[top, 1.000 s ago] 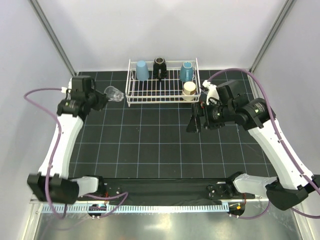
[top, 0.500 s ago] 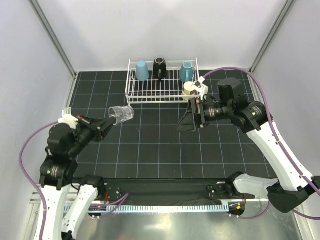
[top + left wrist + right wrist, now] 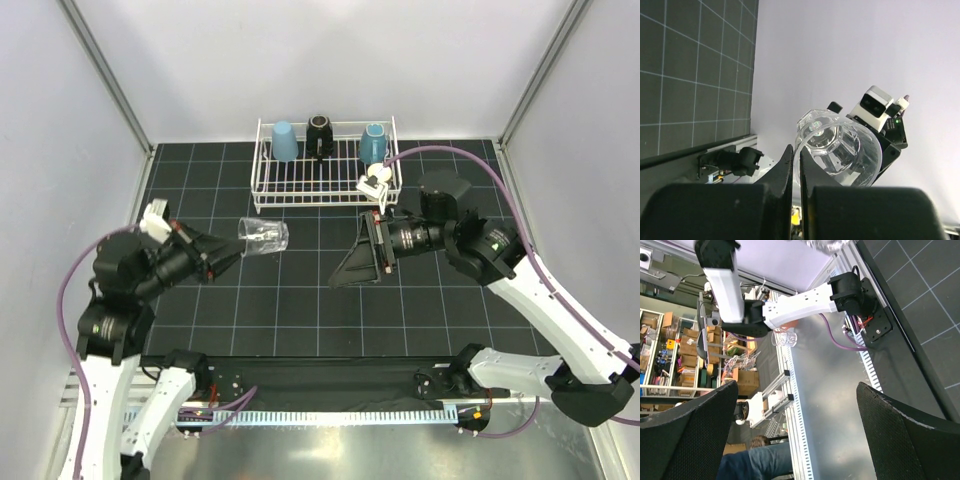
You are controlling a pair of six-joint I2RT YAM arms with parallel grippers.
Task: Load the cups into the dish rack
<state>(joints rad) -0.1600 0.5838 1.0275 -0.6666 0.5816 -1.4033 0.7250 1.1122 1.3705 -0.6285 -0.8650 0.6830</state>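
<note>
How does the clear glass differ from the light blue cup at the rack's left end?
The clear glass is transparent; the light blue cup is opaque. The glass is held sideways in the air by the left pincer; the cup stands in the dish rack. Both lack handles.

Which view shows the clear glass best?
Left wrist: the clear glass is close up, its rim pinched by the left gripper. Top external shows it small, held sideways; right wrist, only part of it, cut off by the top edge.

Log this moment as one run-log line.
left gripper shut on clear glass, held sideways | right gripper open, empty | dish rack holds light blue tumbler, black cup, teal mug | glass not yet racked
</note>
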